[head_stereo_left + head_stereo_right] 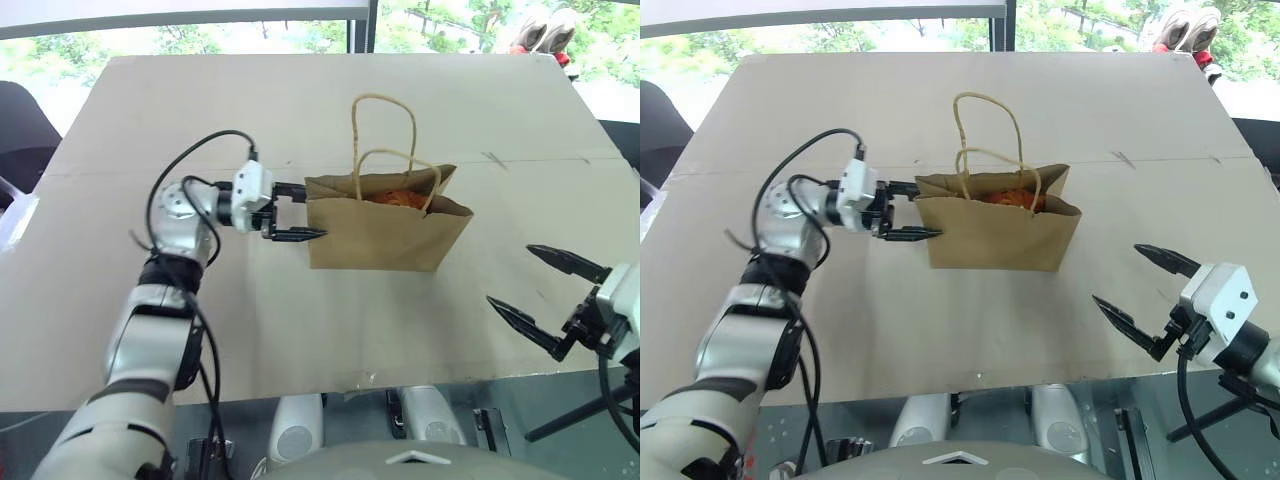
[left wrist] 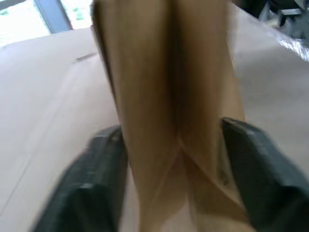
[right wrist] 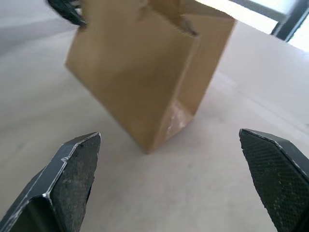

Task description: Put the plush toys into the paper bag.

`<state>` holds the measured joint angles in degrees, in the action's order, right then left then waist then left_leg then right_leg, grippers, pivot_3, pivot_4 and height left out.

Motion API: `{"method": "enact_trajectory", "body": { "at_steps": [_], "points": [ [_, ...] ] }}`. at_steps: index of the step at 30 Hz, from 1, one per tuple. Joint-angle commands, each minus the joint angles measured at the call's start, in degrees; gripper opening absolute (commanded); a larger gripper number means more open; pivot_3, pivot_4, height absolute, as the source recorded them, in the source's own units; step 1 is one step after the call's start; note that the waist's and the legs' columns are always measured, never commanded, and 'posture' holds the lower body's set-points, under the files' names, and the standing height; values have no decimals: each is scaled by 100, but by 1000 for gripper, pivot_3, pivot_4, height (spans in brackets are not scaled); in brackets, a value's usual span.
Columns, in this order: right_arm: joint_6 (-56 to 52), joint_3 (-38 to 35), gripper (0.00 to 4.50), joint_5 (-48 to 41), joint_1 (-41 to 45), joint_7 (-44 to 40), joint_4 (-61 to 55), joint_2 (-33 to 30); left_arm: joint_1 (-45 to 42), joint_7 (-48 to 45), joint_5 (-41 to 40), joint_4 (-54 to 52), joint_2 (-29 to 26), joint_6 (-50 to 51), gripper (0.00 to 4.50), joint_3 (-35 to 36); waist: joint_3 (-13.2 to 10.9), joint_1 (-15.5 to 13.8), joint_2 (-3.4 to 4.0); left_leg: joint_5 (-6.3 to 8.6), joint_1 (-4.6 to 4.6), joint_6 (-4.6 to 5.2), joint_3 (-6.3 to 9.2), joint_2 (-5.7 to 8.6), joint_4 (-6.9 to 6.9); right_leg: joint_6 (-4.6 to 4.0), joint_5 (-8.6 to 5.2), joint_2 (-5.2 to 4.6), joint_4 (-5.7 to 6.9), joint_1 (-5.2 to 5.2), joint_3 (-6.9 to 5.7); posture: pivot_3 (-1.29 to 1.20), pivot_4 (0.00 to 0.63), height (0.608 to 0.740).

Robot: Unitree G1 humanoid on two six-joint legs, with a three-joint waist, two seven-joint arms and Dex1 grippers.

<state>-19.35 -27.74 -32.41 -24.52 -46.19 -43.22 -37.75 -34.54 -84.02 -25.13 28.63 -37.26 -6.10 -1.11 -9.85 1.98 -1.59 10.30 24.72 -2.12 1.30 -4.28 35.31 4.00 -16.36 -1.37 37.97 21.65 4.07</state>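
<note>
Now, line by line:
Bag: plain brown kraft paper bag point(image 1: 385, 232) with two tan twisted-paper loop handles, upright near the middle of the pale cardboard-covered surface point(image 1: 300, 320), mouth open.
Toy: round orange-brown plush toy point(image 1: 398, 197) inside the bag, just visible below the rim; white toy not made out.
Left pincer point(image 1: 300, 212): level, at the bag's left side fold, one black finger on each side of the fold, parted; grip on the paper not certain.
Right pincer point(image 1: 1143, 298): spread wide, empty, above the surface's near right corner, well apart from the bag.
</note>
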Motion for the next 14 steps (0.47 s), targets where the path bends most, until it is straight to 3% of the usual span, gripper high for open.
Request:
{"method": "enact_trajectory", "body": {
  "at_steps": [1,6,10,14],
  "points": [
    [169,-247,4500,-109,-60,-135,202,-14,959,990,-663,-1876,-378,1618,3183,615,0,-3,1,0,0,0,5,0,-1,0,0,0,0,-1,-6,0,150,740],
    [386,-674,4500,6,-466,-574,677,-133,2894,2174,-1428,-4014,-701,3215,3183,1588,0,-70,5,-1,-2,-2,0,0,6,-16,-11,-11,-1,-5,-9,0,150,740],
    [572,-958,4500,68,-741,-879,1045,-202,4189,2492,-1549,-5015,-683,3488,3183,2010,2,-133,5,-1,-11,-3,-22,0,6,-19,-15,-25,-3,-8,-1,0,150,740],
    [589,-1180,4500,-9,-807,-1083,1241,-325,4867,2505,-1464,-5282,-632,3376,3183,2111,2,-142,7,1,-13,-5,-43,0,7,-4,-25,-40,-3,0,-1,0,150,740]
  ]
}}
